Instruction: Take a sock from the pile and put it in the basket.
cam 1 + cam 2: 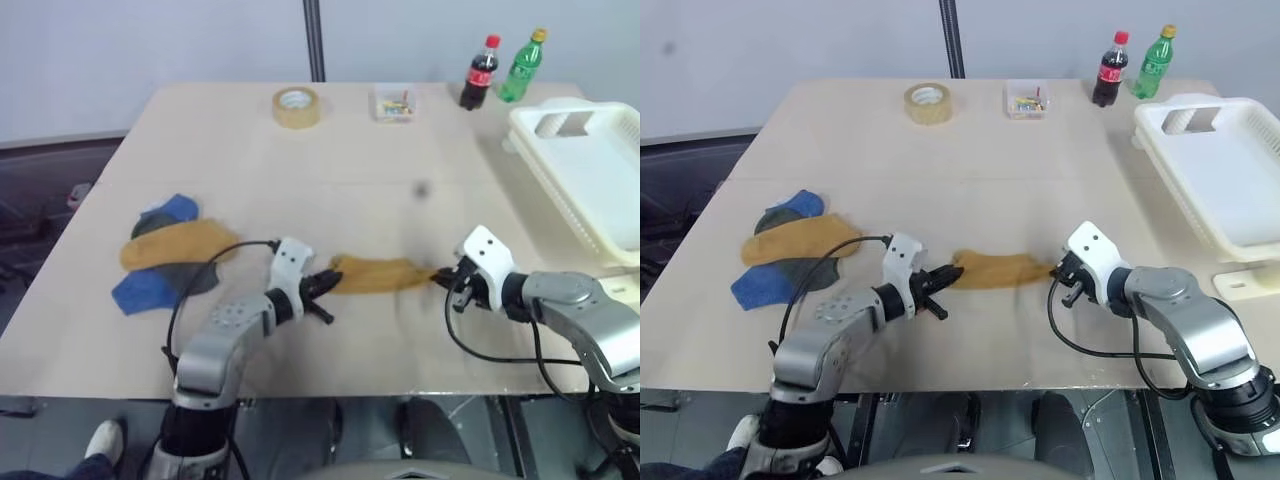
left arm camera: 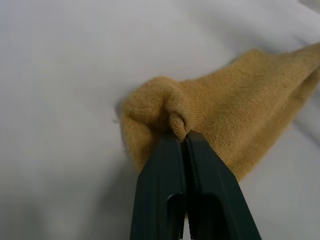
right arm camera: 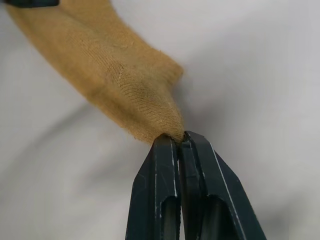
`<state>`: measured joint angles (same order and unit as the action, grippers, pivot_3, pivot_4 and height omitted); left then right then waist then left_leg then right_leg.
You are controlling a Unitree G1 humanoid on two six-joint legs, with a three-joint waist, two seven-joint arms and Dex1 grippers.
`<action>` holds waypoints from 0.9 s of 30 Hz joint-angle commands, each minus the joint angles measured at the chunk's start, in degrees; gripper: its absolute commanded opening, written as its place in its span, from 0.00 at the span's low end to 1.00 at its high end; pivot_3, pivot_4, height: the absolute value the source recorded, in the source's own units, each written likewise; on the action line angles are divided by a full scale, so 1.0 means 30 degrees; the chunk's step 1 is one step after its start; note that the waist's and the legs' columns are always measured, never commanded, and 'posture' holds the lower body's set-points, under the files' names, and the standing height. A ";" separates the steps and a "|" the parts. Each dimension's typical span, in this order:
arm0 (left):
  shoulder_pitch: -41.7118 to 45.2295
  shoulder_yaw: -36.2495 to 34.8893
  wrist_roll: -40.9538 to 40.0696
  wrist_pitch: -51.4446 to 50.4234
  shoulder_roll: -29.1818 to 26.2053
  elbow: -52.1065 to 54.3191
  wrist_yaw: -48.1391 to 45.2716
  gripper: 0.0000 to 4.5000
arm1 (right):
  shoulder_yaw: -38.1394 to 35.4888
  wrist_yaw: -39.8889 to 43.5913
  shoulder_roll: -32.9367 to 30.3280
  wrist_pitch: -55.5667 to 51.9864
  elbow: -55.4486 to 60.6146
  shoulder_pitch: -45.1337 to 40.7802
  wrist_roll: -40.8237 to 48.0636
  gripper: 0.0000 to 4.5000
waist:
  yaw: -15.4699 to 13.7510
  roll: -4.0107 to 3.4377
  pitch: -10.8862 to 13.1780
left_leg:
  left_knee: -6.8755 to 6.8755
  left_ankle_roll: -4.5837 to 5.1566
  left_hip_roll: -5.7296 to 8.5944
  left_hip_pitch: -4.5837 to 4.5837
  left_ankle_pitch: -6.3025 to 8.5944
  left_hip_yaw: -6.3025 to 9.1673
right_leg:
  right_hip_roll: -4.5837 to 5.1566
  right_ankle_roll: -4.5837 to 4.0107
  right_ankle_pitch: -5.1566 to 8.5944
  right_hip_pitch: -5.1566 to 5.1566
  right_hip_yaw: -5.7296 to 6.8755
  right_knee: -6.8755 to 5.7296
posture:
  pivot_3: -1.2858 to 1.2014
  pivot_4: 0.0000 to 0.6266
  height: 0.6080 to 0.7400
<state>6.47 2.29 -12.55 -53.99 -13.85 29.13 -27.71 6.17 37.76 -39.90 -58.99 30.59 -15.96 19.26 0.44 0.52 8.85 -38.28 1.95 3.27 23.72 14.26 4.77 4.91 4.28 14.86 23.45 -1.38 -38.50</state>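
A mustard sock [image 1: 378, 274] is stretched over the bench [image 1: 330, 150] between 2 grippers; the left gripper [image 1: 326, 285] and right gripper [image 1: 447, 277] each have jaws pinched on an end. The pile [image 1: 165, 260] lies far left. The basket [image 1: 590, 170] is seen empty, far right

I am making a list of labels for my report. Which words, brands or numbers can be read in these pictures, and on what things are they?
No text can be read.
Dark cola bottle: red label, print too small to read.
Green bottle: label too blurred to read.
Tape roll, small clear box, white basket: no print visible.
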 commanded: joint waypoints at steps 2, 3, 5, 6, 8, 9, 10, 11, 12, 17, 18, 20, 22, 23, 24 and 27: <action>-0.1107 0.0254 -0.0283 -0.2019 0.2325 0.3033 0.3138 0.00 | -0.0078 0.0679 -0.0543 -0.0873 0.0831 -0.0658 0.1111 0.02 | -0.0041 0.0003 0.0002 | -0.0004 0.0002 0.0008 0.0004 0.0001 -0.0005 | 0.0007 0.0000 0.0000 -0.0004 -0.0002 0.0006 | 0.52 0.24 0.99; -0.1222 0.0319 -0.0312 -0.2068 0.2558 0.3122 0.3369 0.14 | 0.0040 0.0721 -0.0568 -0.0932 0.0833 -0.0709 0.1204 0.15 | -0.0055 0.0004 0.0002 | -0.0006 0.0001 0.0014 0.0006 0.0001 -0.0011 | 0.0012 0.0000 0.0000 -0.0004 -0.0008 0.0012 | 0.52 0.24 0.99; -0.1419 0.0374 -0.0537 -0.2242 0.3101 0.3122 0.3772 0.31 | 0.0252 0.0850 -0.0693 -0.0979 0.0797 -0.0806 0.1341 0.34 | -0.0080 0.0002 0.0000 | -0.0005 0.0001 0.0015 0.0006 0.0001 -0.0005 | 0.0012 0.0000 0.0000 -0.0004 0.0000 0.0007 | 0.52 0.24 0.99; -0.1494 0.0621 -0.0542 -0.2308 0.3225 0.3017 0.3967 0.43 | 0.0310 0.0906 -0.0790 -0.0982 0.0774 -0.0840 0.1376 0.45 | -0.0077 0.0001 0.0000 | -0.0004 0.0001 0.0012 0.0003 0.0000 -0.0001 | 0.0007 -0.0001 0.0001 -0.0004 0.0006 0.0007 | 0.52 0.24 0.99; -0.1598 0.1007 -0.0810 -0.2620 0.3562 0.2791 0.4158 0.61 | 0.0375 0.0939 -0.1009 -0.0924 0.0674 -0.0885 0.1377 0.63 | -0.0068 0.0002 0.0000 | -0.0003 0.0001 0.0011 0.0004 0.0001 -0.0010 | 0.0009 -0.0002 0.0001 -0.0005 -0.0001 0.0011 | 0.52 0.24 0.99; -0.1625 0.1209 -0.0991 -0.2789 0.3561 0.2750 0.4086 0.68 | 0.0361 0.0923 -0.1093 -0.0903 0.0631 -0.0899 0.1381 0.71 | -0.0076 0.0001 -0.0002 | -0.0004 0.0001 0.0014 0.0004 0.0001 -0.0012 | 0.0011 -0.0002 0.0001 -0.0007 -0.0001 0.0012 | 0.52 0.24 0.99; -0.1627 0.1336 -0.1130 -0.2995 0.3494 0.2723 0.4042 0.76 | 0.0319 0.0900 -0.1167 -0.0882 0.0593 -0.0910 0.1391 0.80 | -0.0080 0.0000 -0.0002 | -0.0005 0.0001 0.0014 0.0003 0.0001 -0.0012 | 0.0011 -0.0002 0.0001 -0.0012 -0.0001 0.0014 | 0.52 0.24 0.99; -0.1618 0.1234 -0.1358 -0.3207 0.3532 0.2656 0.4037 0.78 | 0.0252 0.0891 -0.1250 -0.0877 0.0581 -0.0917 0.1420 0.90 | -0.0092 -0.0004 -0.0005 | -0.0005 0.0002 0.0014 -0.0007 0.0001 -0.0010 | 0.0013 -0.0001 0.0001 -0.0026 0.0003 0.0021 | 0.52 0.24 0.99; -0.1595 0.1021 -0.1600 -0.3477 0.3609 0.2584 0.4056 0.78 | 0.0181 0.0902 -0.1316 -0.0850 0.0585 -0.0924 0.1463 1.00 | -0.0100 -0.0006 -0.0006 | -0.0004 0.0003 0.0014 -0.0019 0.0002 -0.0001 | 0.0012 -0.0002 0.0001 -0.0046 0.0017 0.0031 | 0.52 0.24 0.99; -0.1487 0.0553 -0.2873 -0.4219 0.3011 0.2987 0.3296 0.78 | -0.0511 0.0305 -0.0733 -0.1279 0.0840 -0.1413 0.1936 1.00 | -0.0123 -0.0004 -0.0008 | -0.0006 0.0003 0.0016 -0.0030 0.0002 0.0017 | 0.0011 -0.0001 0.0001 -0.0082 0.0044 0.0066 | 0.52 0.24 0.99; -0.1555 0.0262 -0.3437 -0.4313 0.2799 0.3407 0.2895 0.78 | -0.0677 0.0249 -0.0651 -0.1354 0.0913 -0.1456 0.2084 1.00 | -0.0126 -0.0005 -0.0009 | -0.0005 0.0002 0.0016 -0.0028 0.0002 0.0019 | 0.0011 -0.0001 0.0001 -0.0082 0.0046 0.0068 | 0.52 0.24 0.99; -0.1688 -0.0247 -0.4226 -0.4552 0.2186 0.4101 0.2443 0.78 | -0.1171 0.0293 -0.0552 -0.1420 0.1006 -0.1410 0.2543 1.00 | -0.0120 -0.0003 -0.0007 | -0.0003 0.0001 0.0015 -0.0023 0.0001 0.0026 | 0.0011 -0.0001 0.0001 -0.0081 0.0050 0.0076 | 0.52 0.24 0.99; -0.1838 -0.0787 -0.4704 -0.4740 0.1262 0.4733 0.2150 0.78 | -0.2061 0.0593 -0.0488 -0.1288 0.1052 -0.1161 0.3280 1.00 | -0.0120 -0.0004 -0.0005 | 0.0001 0.0000 0.0012 -0.0016 0.0001 0.0032 | 0.0011 -0.0002 0.0001 -0.0080 0.0057 0.0100 | 0.52 0.24 0.99; -0.1912 -0.1026 -0.4923 -0.4849 0.0836 0.4985 0.2044 0.78 | -0.2428 0.0773 -0.0548 -0.1102 0.1073 -0.0998 0.3557 1.00 | -0.0119 -0.0004 -0.0005 | 0.0004 -0.0002 0.0012 -0.0012 0.0000 0.0034 | 0.0010 -0.0002 0.0001 -0.0078 0.0058 0.0103 | 0.52 0.24 0.99; -0.2029 -0.1409 -0.5204 -0.4987 0.0291 0.5329 0.1864 0.78 | -0.3101 0.1276 -0.0600 -0.0601 0.1117 -0.0631 0.4078 1.00 | -0.0120 -0.0004 -0.0006 | 0.0005 -0.0001 0.0011 -0.0011 0.0000 0.0038 | 0.0010 -0.0002 0.0001 -0.0079 0.0062 0.0106 | 0.52 0.24 0.99; -0.2333 -0.2651 -0.6002 -0.5296 -0.1158 0.6043 0.1436 0.78 | -0.4831 0.2496 -0.0760 0.0570 0.1127 0.0363 0.5339 1.00 | -0.0121 -0.0006 -0.0004 | 0.0016 0.0002 0.0005 -0.0007 0.0002 0.0048 | 0.0009 -0.0002 0.0001 -0.0083 0.0075 0.0129 | 0.52 0.24 0.99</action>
<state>-0.36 -3.33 -28.57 -69.65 -16.35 43.85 -22.27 -4.24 42.92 -41.59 -60.11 31.72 -15.57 32.77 0.08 0.51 8.84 -38.22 1.96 3.28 23.69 14.27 4.91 4.94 4.27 14.86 23.20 -1.16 -38.09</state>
